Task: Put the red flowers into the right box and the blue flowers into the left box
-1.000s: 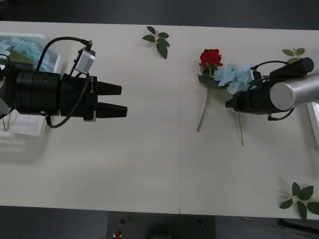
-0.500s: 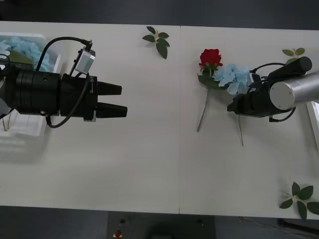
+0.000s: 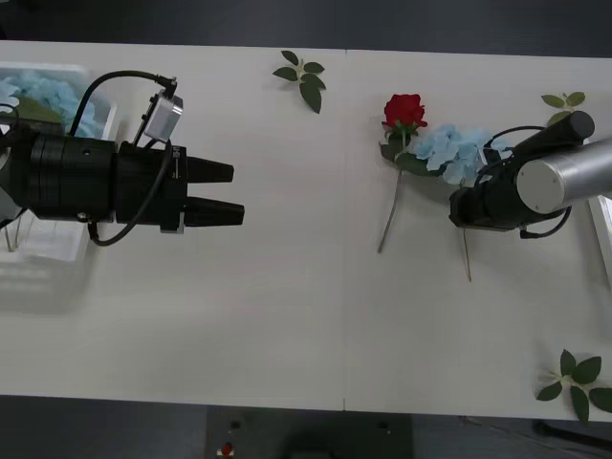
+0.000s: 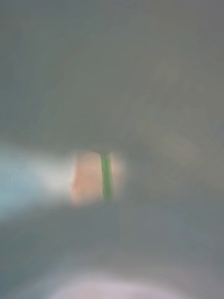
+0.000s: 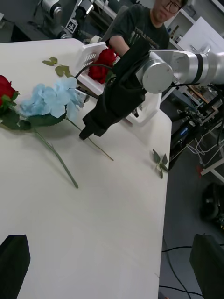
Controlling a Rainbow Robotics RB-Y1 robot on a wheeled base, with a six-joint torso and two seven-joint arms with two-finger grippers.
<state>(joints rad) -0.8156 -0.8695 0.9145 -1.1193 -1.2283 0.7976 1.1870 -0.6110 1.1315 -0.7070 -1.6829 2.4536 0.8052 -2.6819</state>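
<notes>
Right gripper (image 3: pixel 459 212) slid right along the blue flower (image 3: pixel 457 150) stem; can't tell if it's clamped. Left gripper (image 3: pixel 222 193) parked, fingers apart. Flower's light, floppy: grab mid-stem.

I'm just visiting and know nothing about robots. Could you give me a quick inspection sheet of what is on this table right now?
Surface: white table.
Job's things: red flower lies beside blue flower; more blue flowers in left box; red flowers in right box.
Clutter: loose leaf sprigs.
Hands: right hand is down at the blue flower's stem; left hand open, hovering above the table.
Cables: black cable looped on the left arm.
Surroundings: floor cables beyond the table.
</notes>
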